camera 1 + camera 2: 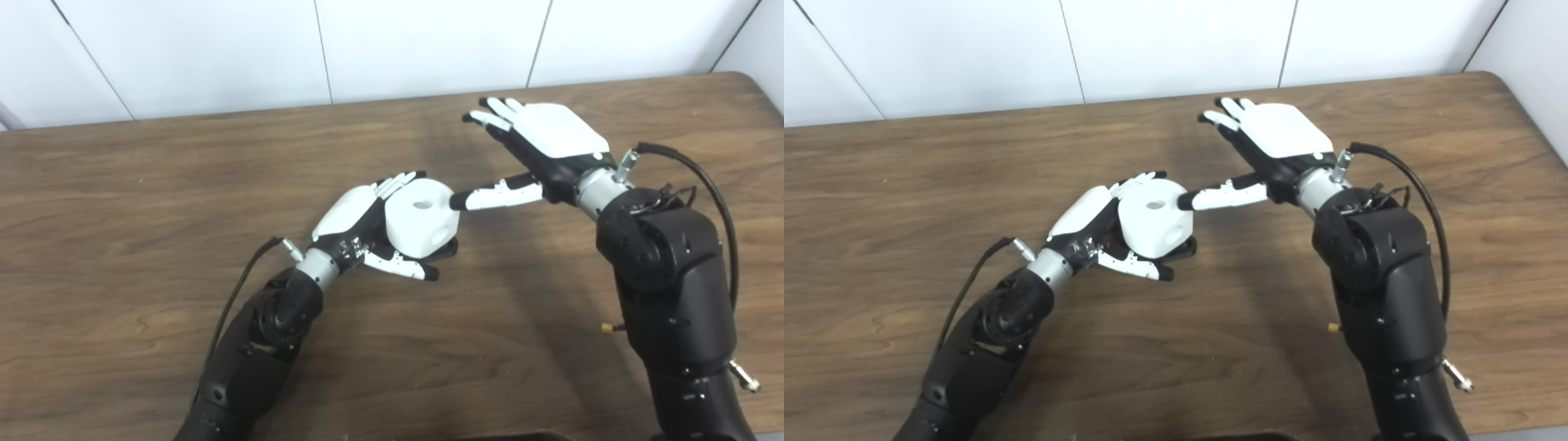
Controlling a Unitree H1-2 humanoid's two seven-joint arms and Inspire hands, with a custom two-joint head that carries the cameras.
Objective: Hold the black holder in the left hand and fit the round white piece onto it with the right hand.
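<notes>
The left hand [361, 229] grips the black holder, with the round white piece [421, 224] on it; the right hand [539, 153] is spread, empty.

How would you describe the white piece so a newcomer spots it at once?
Start at the brown wooden table and look near its middle, where the left hand is shut on the black holder. On it is the white piece: a chunky rounded block with a small round hole on top and another on its side. The open right hand holds nothing.
</notes>
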